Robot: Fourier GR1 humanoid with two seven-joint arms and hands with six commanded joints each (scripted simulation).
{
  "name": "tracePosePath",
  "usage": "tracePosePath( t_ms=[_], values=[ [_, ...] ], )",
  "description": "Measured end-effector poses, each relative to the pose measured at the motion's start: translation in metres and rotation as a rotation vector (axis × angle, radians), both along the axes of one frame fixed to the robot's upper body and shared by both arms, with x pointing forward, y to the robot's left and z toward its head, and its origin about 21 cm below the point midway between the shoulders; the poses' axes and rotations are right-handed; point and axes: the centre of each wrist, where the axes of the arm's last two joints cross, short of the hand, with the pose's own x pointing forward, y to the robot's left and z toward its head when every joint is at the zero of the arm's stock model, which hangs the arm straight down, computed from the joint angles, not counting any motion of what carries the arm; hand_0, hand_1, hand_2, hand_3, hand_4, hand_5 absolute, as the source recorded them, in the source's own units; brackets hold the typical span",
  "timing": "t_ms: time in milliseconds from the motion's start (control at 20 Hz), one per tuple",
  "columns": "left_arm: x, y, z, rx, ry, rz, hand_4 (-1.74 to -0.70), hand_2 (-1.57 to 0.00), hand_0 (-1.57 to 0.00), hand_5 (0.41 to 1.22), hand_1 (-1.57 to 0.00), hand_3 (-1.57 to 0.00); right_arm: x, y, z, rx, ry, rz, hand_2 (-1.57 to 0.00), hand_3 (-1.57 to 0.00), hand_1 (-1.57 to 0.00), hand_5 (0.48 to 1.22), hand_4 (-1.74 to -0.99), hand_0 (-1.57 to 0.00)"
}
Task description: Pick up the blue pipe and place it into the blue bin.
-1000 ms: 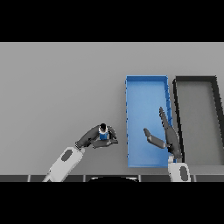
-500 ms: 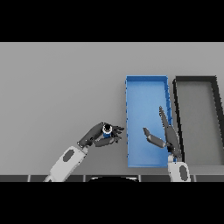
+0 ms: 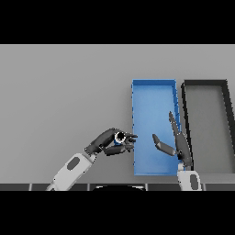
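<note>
Short blue pipe [image 3: 119, 137], seen end-on: pale ring around a dark hole, blue body mostly hidden below. Held in the left hand [image 3: 110, 141], fingers and thumb curled round it, fingertips pointing right. Carried above the grey table [image 3: 64, 92], just left of the blue bin [image 3: 153, 87], fingertips reaching the bin's left wall.

Blue bin right of that hand: long, shallow, rectangular, inside bare apart from what hangs over it. Right hand [image 3: 178, 144] over the bin's right side, fingers straight and pointing away, thumb spread out to the left toward the pipe, holding nothing. Thumb tip and the left hand's fingertips near each other, not touching, with the bin's floor showing between them.

Black bin [image 3: 204, 83] right of the right hand, same long shape, grey floor, standing just beside the blue bin, walls close together.

Nothing but the blue bin's low left wall between pipe and bin floor.
</note>
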Motion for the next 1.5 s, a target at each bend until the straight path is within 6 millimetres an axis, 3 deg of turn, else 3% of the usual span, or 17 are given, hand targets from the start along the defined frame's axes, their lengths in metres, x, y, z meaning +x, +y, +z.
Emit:
tracePosePath(
  t_ms=[400,550,700,950,1500],
  values=[
    [0.001,0.000,0.000,0.032,0.006,0.003,-1.74,-1.57,-1.57,1.220,-1.57,-1.50,0.006,-0.007,0.009,0.036,-0.023,0.066,0.00,0.00,0.00,0.622,-1.196,0.00],
    [0.000,0.002,0.001,0.040,0.007,-0.003,-1.74,-1.57,-1.57,1.220,-1.57,-1.50,0.011,-0.018,0.034,0.193,-0.059,0.234,0.00,0.00,0.00,0.572,-1.231,0.00],
    [0.002,0.001,0.004,0.040,0.002,-0.004,-1.74,-1.57,-1.57,1.221,-1.57,-1.49,0.016,-0.019,0.072,0.201,-0.063,0.445,0.00,0.00,0.00,0.515,-1.303,0.00],
    [0.004,0.000,0.001,0.058,-0.008,-0.008,-1.74,-1.57,-1.57,1.221,-1.57,-1.49,0.026,0.007,0.125,0.103,-0.028,0.691,0.00,0.00,0.00,0.503,-1.309,0.00],
    [0.004,0.001,0.000,0.030,0.000,-0.055,-1.74,-1.57,-1.57,1.221,-1.57,-1.54,0.052,0.083,0.143,-0.064,-0.005,0.978,0.00,0.00,0.00,0.529,-1.225,0.00]
  ],
)
